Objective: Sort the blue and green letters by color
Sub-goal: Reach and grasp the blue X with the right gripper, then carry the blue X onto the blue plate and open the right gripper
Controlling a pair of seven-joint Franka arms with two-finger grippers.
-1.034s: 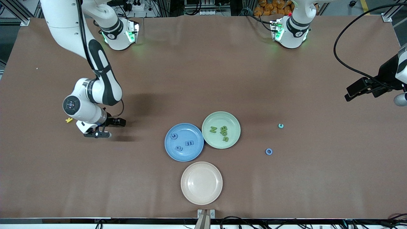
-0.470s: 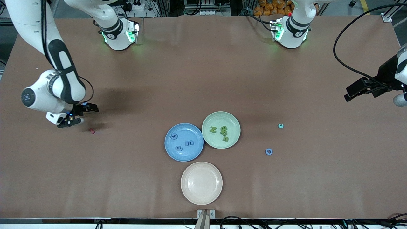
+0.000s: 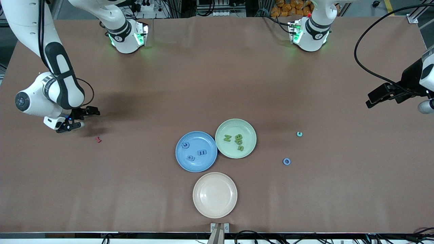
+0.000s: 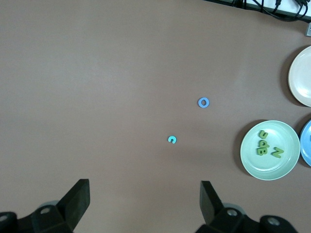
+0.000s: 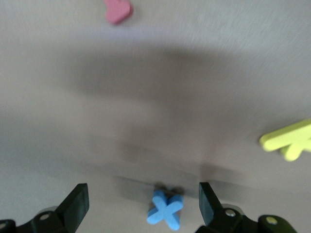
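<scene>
My right gripper (image 3: 83, 118) is open, low over the table near the right arm's end. In the right wrist view a blue X letter (image 5: 166, 209) lies on the table between its open fingers (image 5: 77, 199); the arm hides it in the front view. A blue O (image 3: 287, 161) lies loose toward the left arm's end. The blue plate (image 3: 203, 163) holds three blue letters (image 3: 201, 152). The green plate (image 3: 225, 128) holds four green letters (image 3: 227, 138). My left gripper (image 3: 373, 98) is open and waits high over the table's edge at the left arm's end.
An empty beige plate (image 3: 214, 195) lies nearer the camera than the other two plates. A dark red letter (image 3: 98, 139) lies near my right gripper. A yellow letter (image 5: 291, 141) shows in the right wrist view. A teal c (image 3: 299, 134) lies near the blue O.
My right arm has swung away from the plates toward its end of the table, uncovering the dark red letter. The left arm has hardly moved.
</scene>
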